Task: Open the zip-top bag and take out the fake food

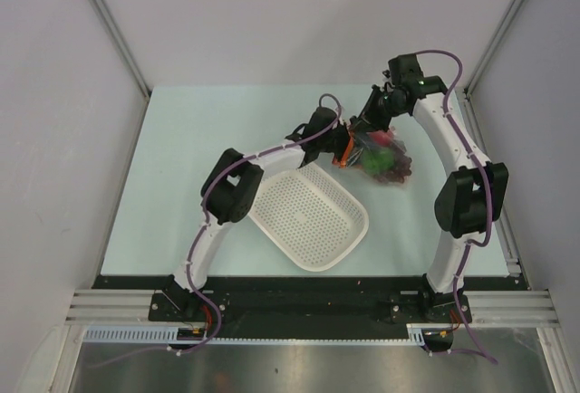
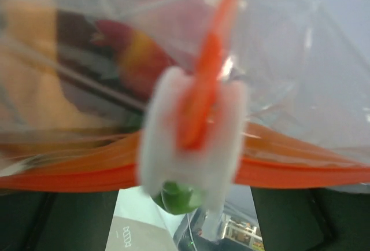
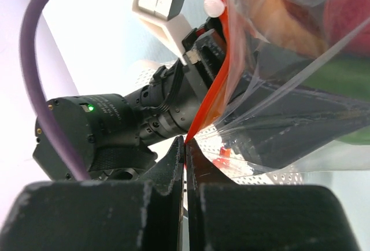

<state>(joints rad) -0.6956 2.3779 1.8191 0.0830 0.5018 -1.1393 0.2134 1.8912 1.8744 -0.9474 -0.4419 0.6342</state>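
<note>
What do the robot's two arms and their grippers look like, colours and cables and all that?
Both the left arm and right arm have slim white links with bulky black joint housings. A purple cable runs along each. The right gripper has matte black, wedge-shaped fingers. A green light glows on a left-arm motor.

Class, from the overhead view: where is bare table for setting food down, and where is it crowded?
Bare: the table's far-left stretch, beside the left arm; also right of the white basket. Crowded: far right, around the zip-top bag.
</note>
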